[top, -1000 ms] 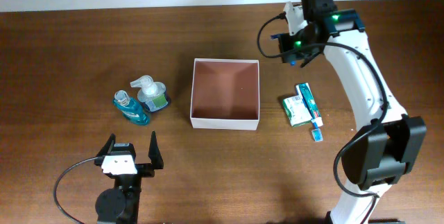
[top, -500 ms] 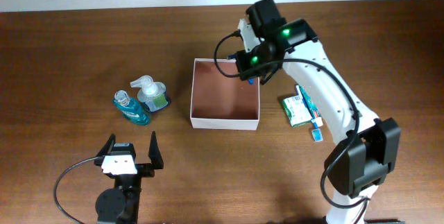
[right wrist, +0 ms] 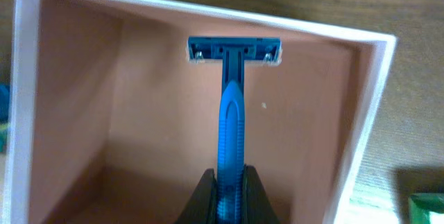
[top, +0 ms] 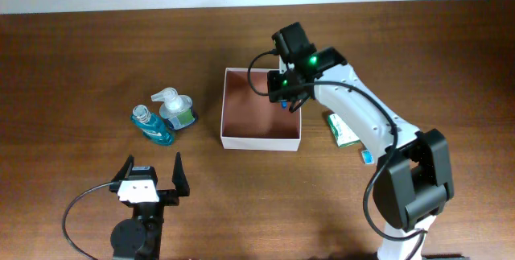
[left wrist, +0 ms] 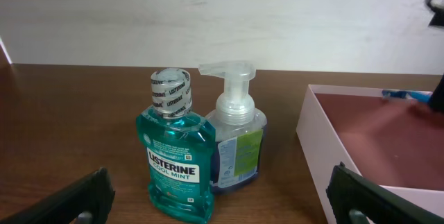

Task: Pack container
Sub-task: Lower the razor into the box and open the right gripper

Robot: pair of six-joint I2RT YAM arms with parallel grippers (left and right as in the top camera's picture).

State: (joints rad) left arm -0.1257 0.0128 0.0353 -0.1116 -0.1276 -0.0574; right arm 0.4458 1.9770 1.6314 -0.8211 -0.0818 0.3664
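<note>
Placing step — right jaws clenched on razor [right wrist: 232, 113], poised over container [top: 259, 142] mid-counter. Next, likely: lower, let go inside. Left jaws spread, empty, by front edge.

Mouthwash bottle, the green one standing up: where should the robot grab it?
Probably by the striped cap, its narrowest part, coming from the side facing the left end effector. The mouthwash bottle stands upright, and the pump bottle crowds its far right side.
</note>
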